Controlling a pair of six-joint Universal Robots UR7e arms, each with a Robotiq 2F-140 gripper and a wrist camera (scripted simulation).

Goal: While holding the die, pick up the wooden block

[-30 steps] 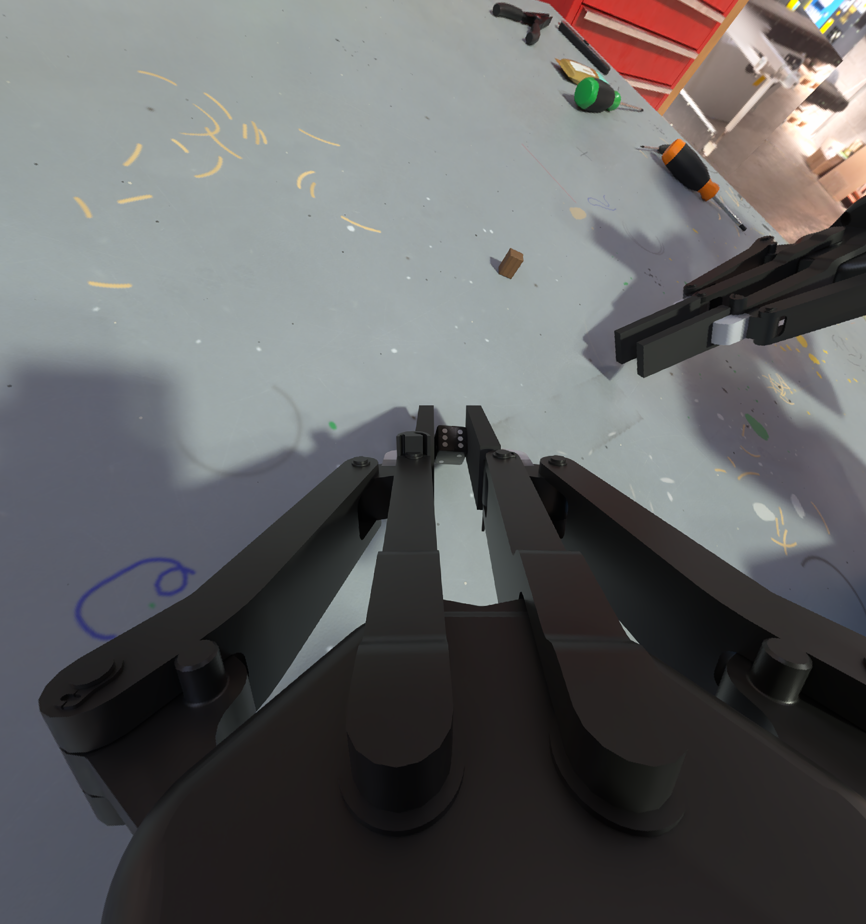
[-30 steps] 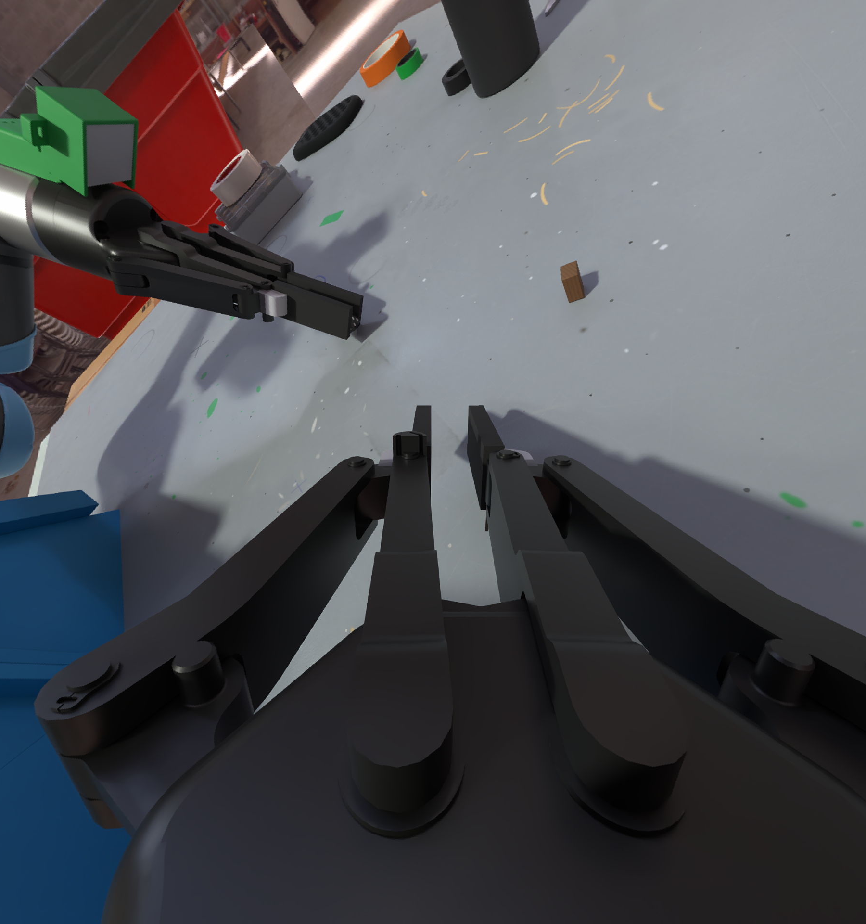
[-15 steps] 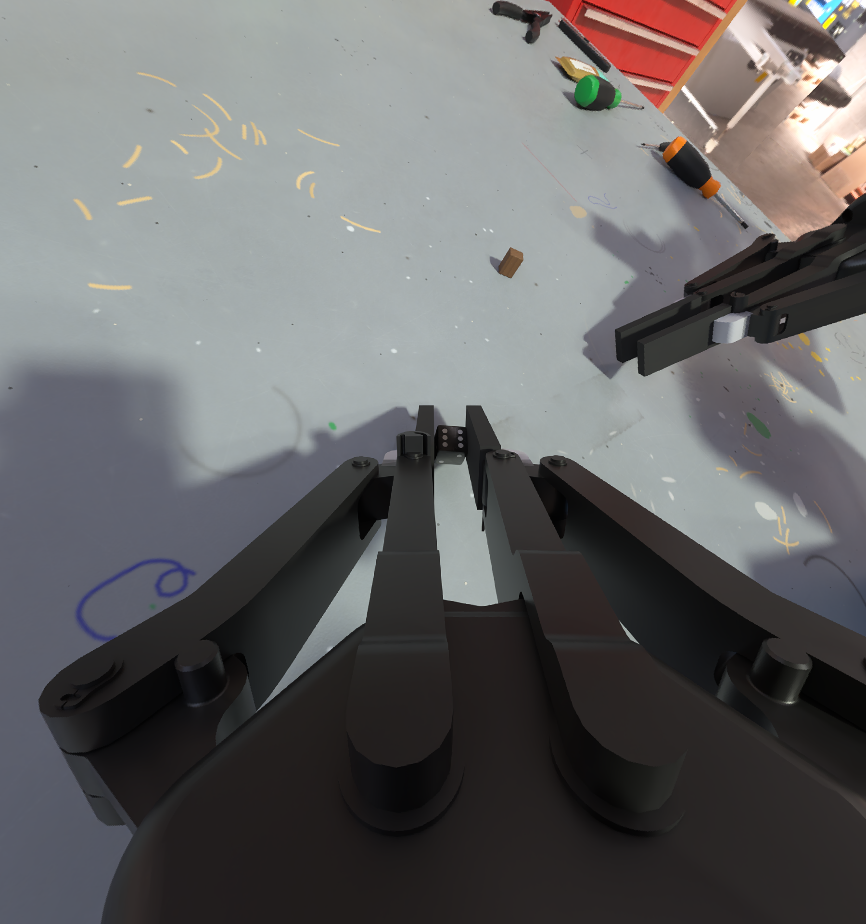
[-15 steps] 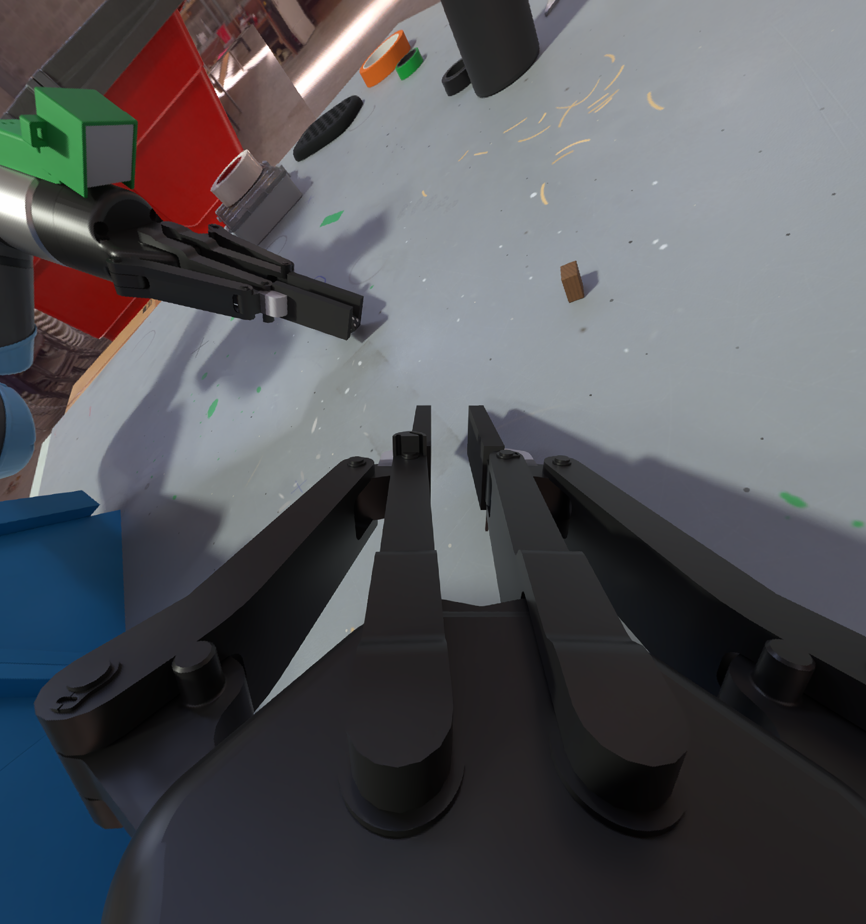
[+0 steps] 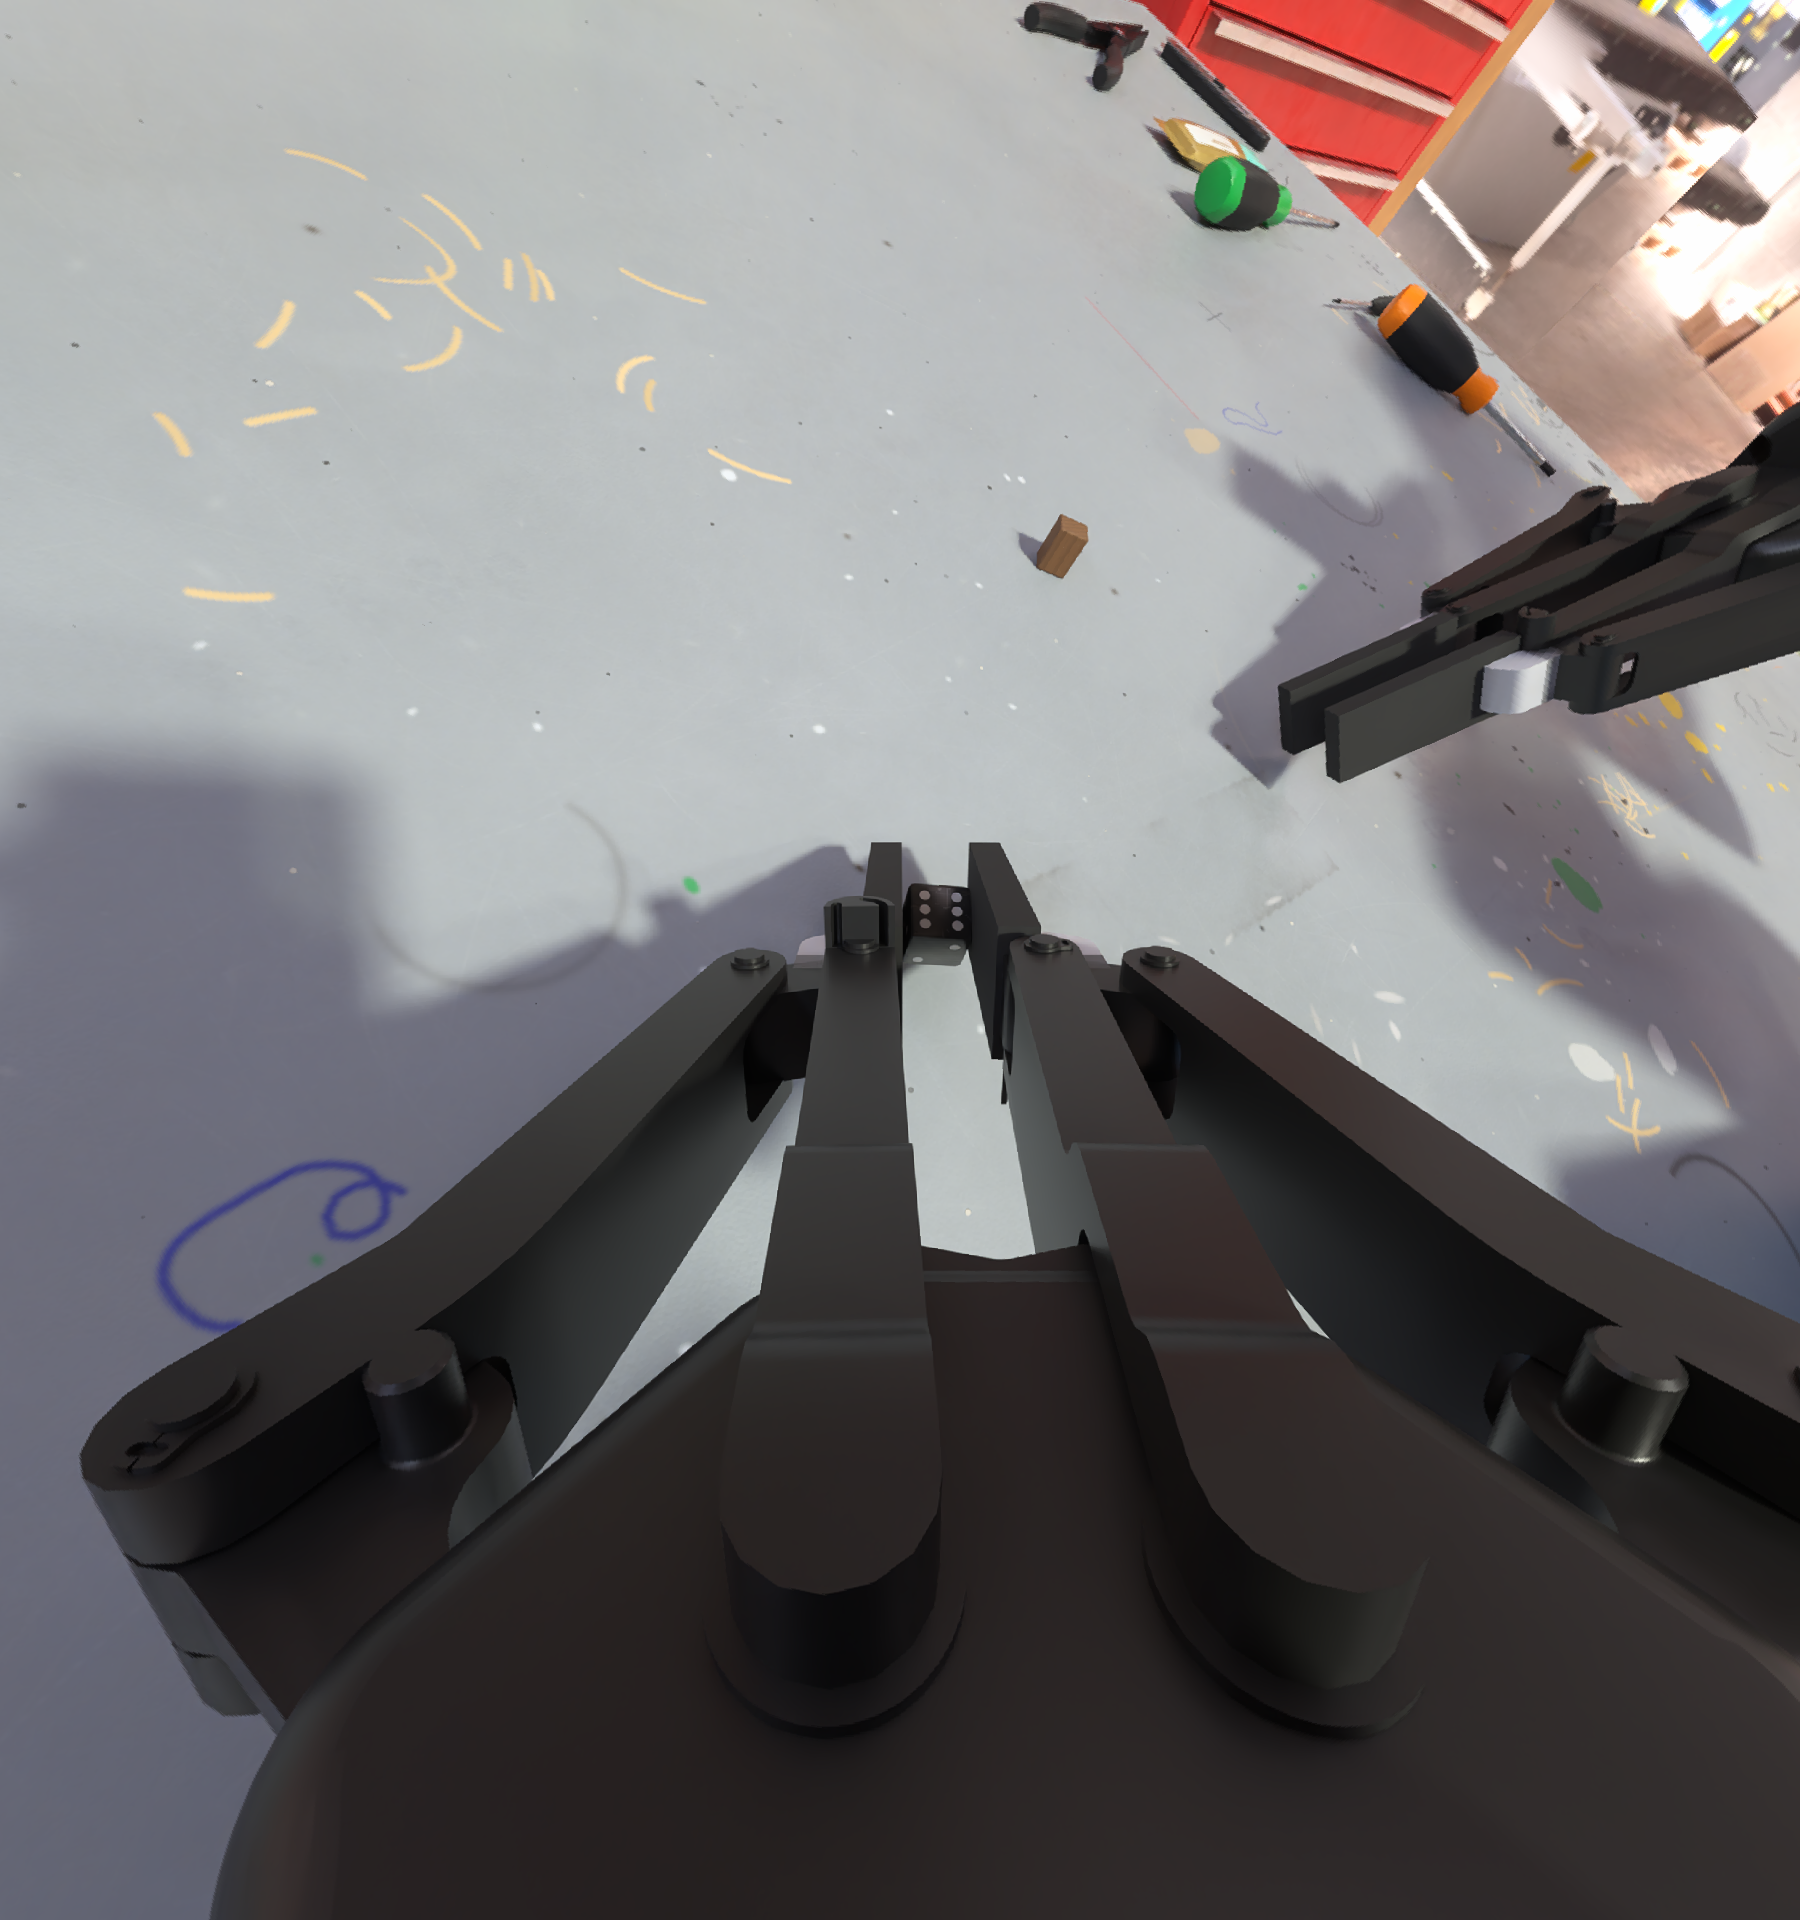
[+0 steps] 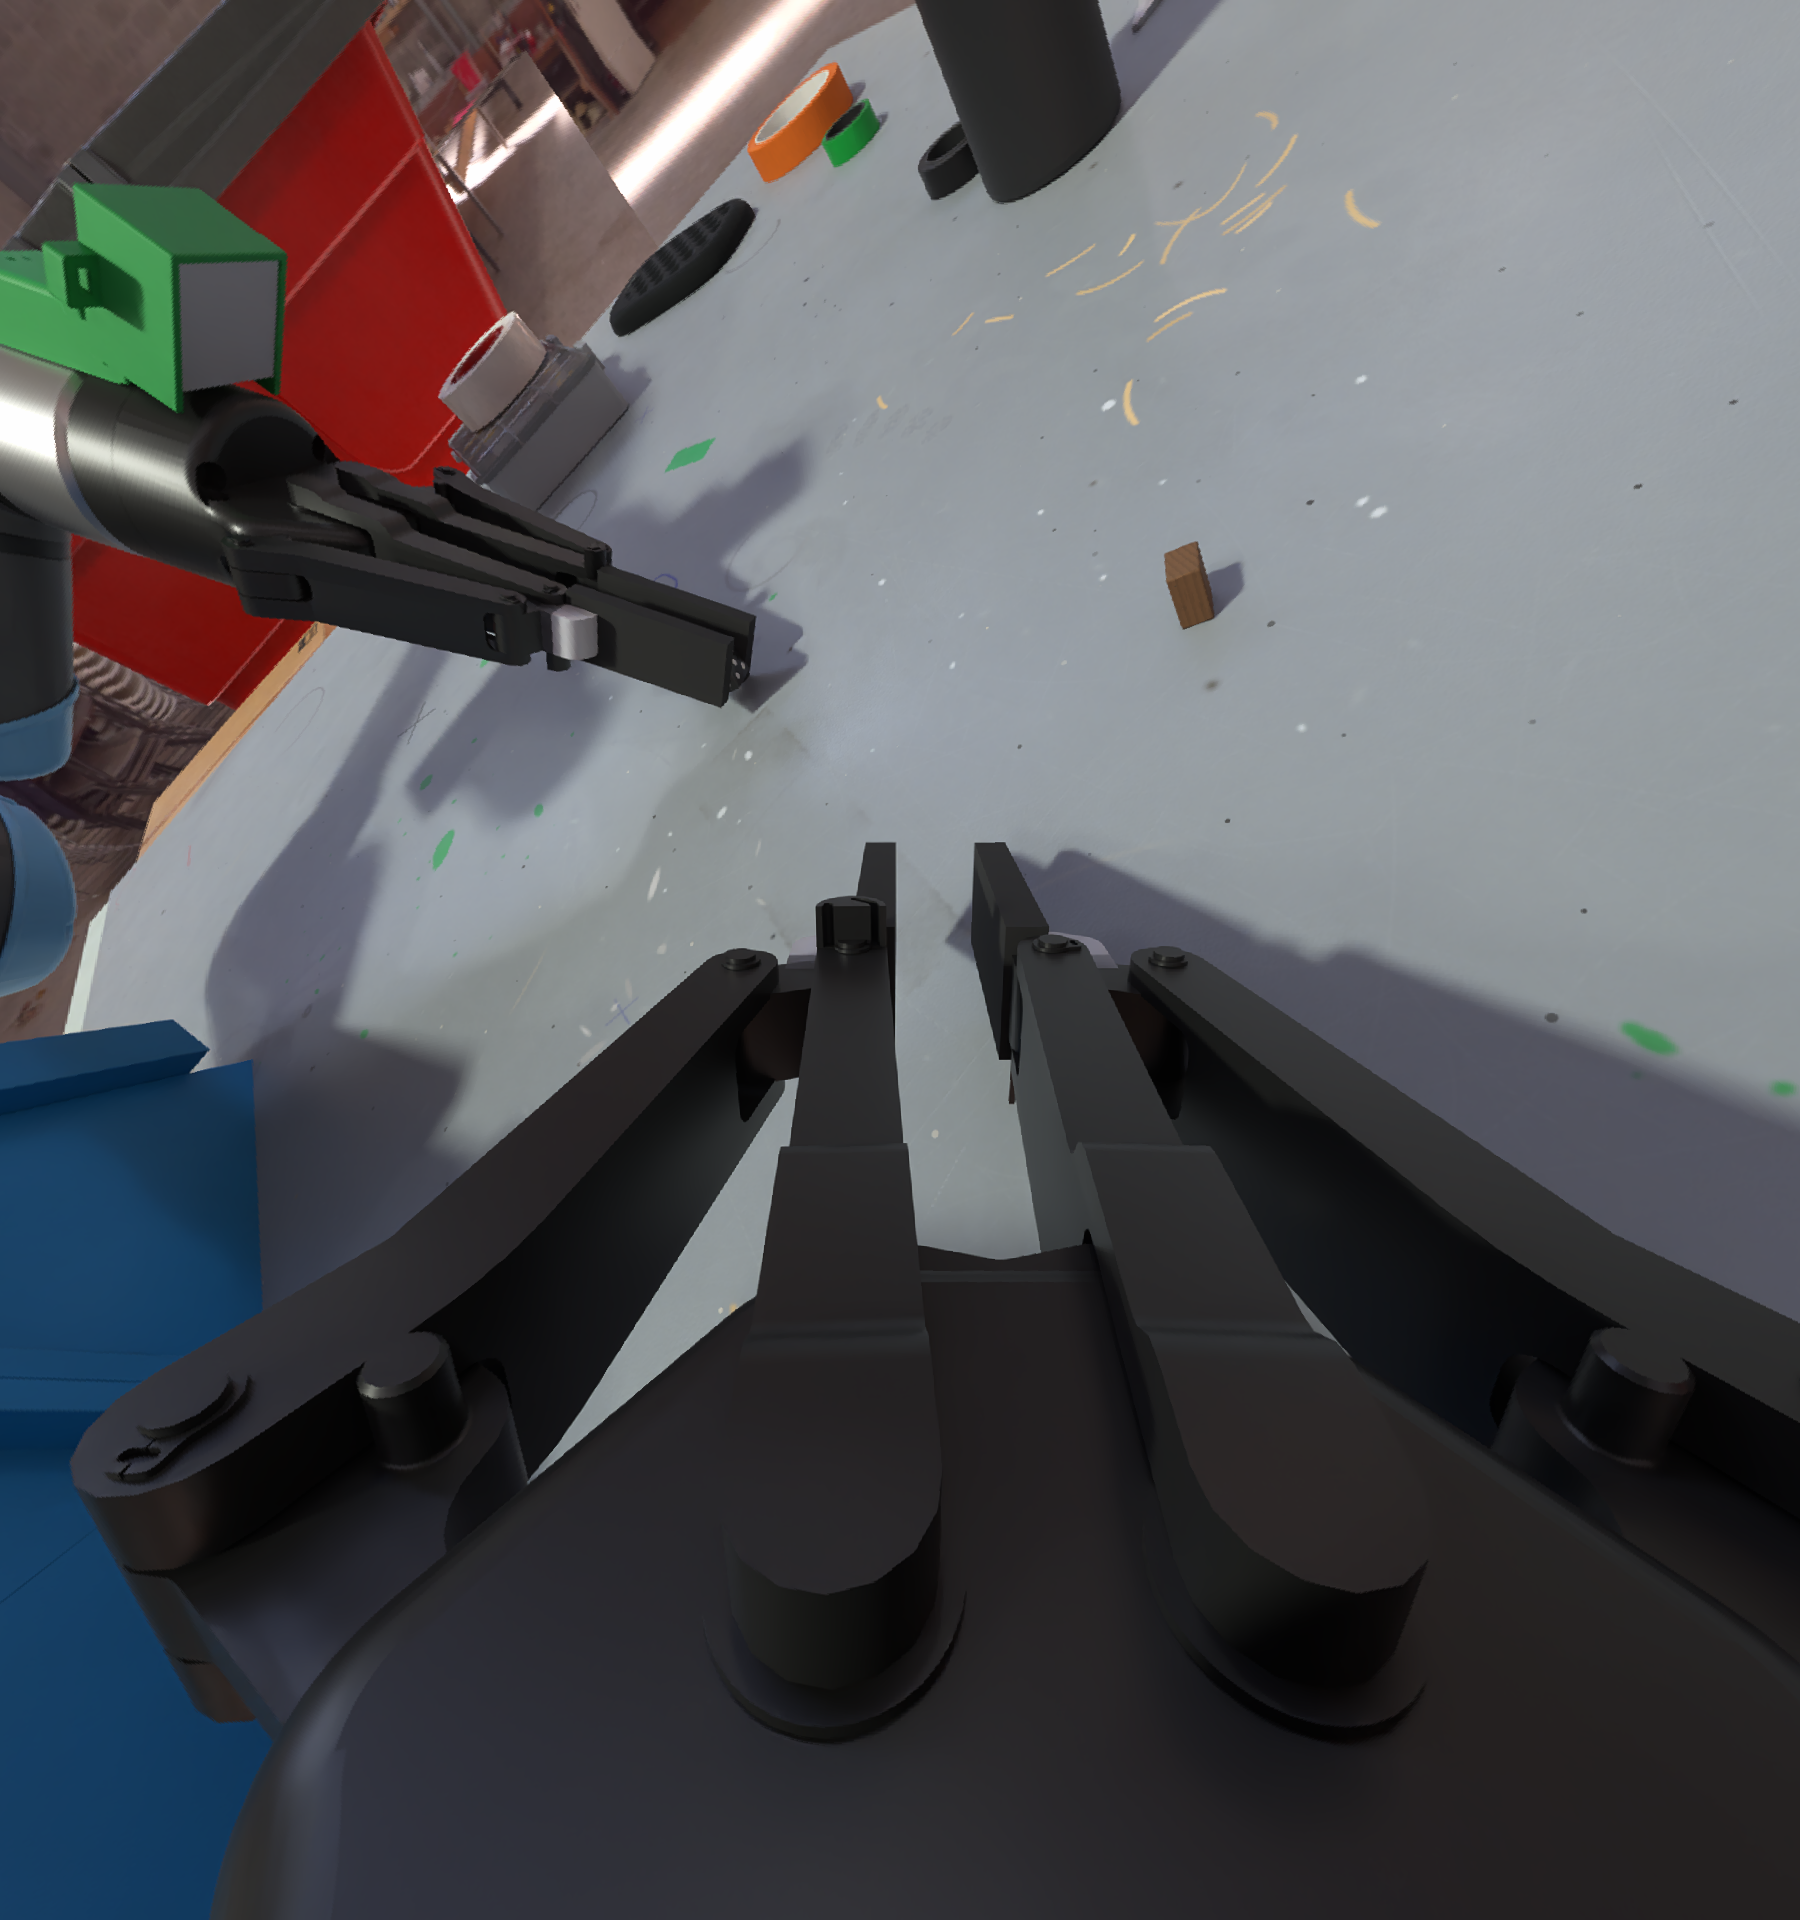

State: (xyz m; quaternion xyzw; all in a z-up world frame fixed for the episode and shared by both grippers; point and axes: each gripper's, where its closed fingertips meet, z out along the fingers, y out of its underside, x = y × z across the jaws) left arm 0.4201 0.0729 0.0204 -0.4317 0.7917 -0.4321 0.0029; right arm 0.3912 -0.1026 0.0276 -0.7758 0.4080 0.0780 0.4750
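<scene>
The wooden block (image 6: 1189, 585) stands on the bench (image 6: 1498, 727), a small brown piece with its shadow beside it, ahead of my right pincer (image 6: 932, 883) and a little to its right, well apart from the fingertips; in the left wrist view the same wooden block (image 5: 1062, 545) lies ahead of my left pincer (image 5: 934, 883), also well apart; the die (image 5: 937, 912), black with pale pips, sits clamped between the fingers of that left pincer near their tips, clear of the bench as far as I can judge; so the holding half of the task looks settled, and I judge the step in hand to be the reach for the block with my free arm; my right pincer carries nothing, its fingers drawn near to each other with only a narrow gap of bench showing between them, and it hangs above the grey surface; the next move, as I read it, calls for spreading those fingers wider than the block, carrying them forward and to the right until they stand one on each side of it, then lowering and closing, all while my left keeps its squeeze on the die; farther out lie screwdrivers (image 5: 1431, 348) near the bench edge, rolls of tape (image 6: 797, 120), a red cabinet (image 6: 335, 260) and a blue bin (image 6: 85, 1247).
</scene>
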